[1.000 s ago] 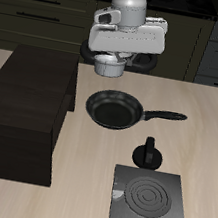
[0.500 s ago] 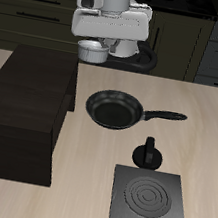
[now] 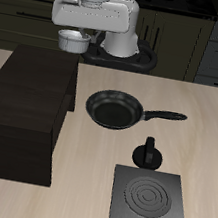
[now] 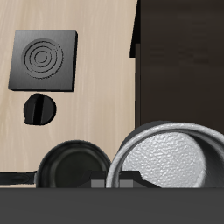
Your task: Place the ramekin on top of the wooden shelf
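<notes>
Ramekin (image 3: 72, 42) held aloft by gripper (image 3: 75, 36), clamped on it.
Hangs above wooden shelf (image 3: 25, 106) back edge; flat top bare, frying pan (image 3: 114, 109) well apart.

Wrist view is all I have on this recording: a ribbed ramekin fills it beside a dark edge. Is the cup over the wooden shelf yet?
Observer: In the exterior view the ramekin hangs under the claw, above the back edge of the wooden shelf, well clear of its top.
Operator: Anything lying on that top?
Observer: No, the flat top shows bare.
Operator: Where is the frying pan relative to the shelf?
Observer: The frying pan sits on the table beside the shelf, its handle pointing away from it.
</notes>
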Tool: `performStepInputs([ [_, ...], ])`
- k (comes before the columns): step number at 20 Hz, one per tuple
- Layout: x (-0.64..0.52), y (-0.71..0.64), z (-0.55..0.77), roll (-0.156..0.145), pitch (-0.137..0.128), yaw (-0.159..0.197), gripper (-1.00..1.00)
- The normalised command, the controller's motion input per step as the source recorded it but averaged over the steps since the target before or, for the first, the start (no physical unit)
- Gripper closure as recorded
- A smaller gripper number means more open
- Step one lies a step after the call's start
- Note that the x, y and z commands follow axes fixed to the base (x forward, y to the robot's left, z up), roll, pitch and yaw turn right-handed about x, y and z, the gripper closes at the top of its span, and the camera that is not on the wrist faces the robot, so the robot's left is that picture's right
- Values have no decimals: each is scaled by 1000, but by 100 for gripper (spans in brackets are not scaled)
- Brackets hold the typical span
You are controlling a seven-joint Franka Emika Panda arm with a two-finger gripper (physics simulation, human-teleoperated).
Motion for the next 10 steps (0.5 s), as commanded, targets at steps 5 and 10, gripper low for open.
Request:
performStepInputs([
  [5,9,-357,11,-39,1,6,100],
  [10,22,-362,-1,-27,19,-43,100],
])
